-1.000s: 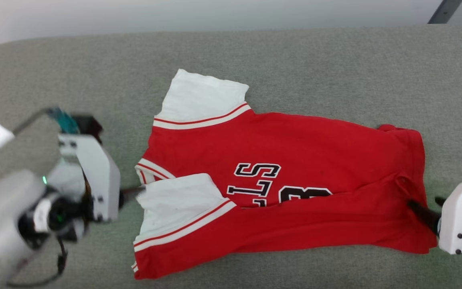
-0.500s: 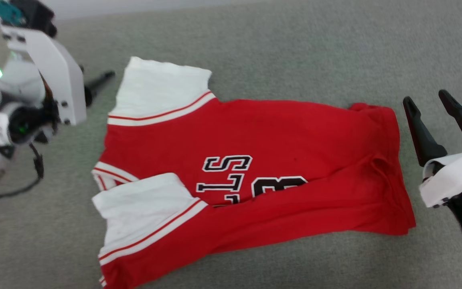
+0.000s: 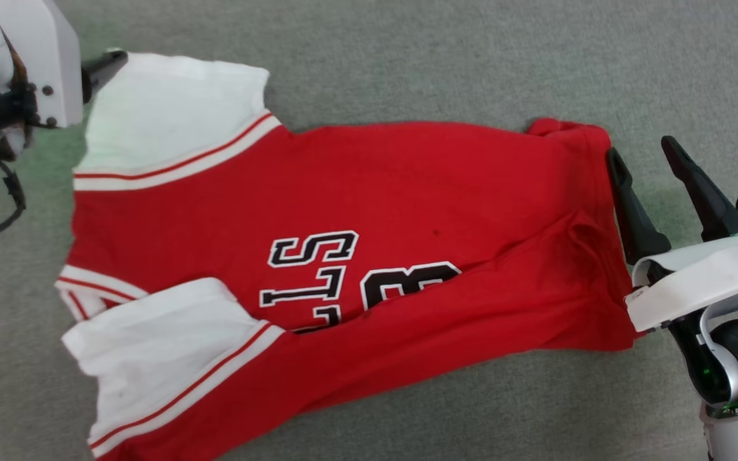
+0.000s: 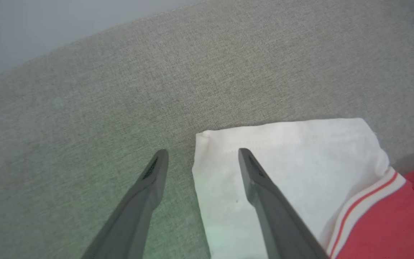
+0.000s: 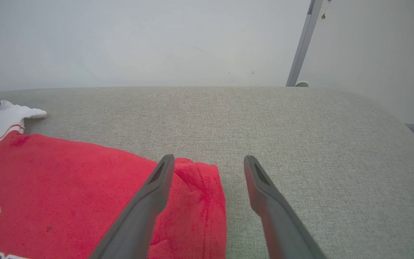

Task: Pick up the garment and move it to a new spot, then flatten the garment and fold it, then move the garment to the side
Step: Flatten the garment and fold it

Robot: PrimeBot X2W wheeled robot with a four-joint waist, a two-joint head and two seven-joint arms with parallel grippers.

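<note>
1. The garment is a red jersey shirt with white short sleeves. A red-white striped band runs where each sleeve meets the red cloth, and black letters with a white outline stand on the chest.
2. It lies sideways in the middle of the head view, with the collar end toward 9 o'clock and the hem toward 3 o'clock. Its 6 o'clock side is folded over the body and hides part of the letters. One sleeve lies at 10 o'clock, the other at 7 o'clock.
3. The left gripper, at 10 o'clock, has its jaws wide. One finger is above the corner of the white sleeve and the other is above bare surface. It holds nothing.
4. The right gripper, at 3 o'clock, also has wide, empty jaws, astride the hem corner.
5. The surface is grey-green woven fabric with a rounded edge. Behind it are a pale wall and a slanted grey bar.
</note>
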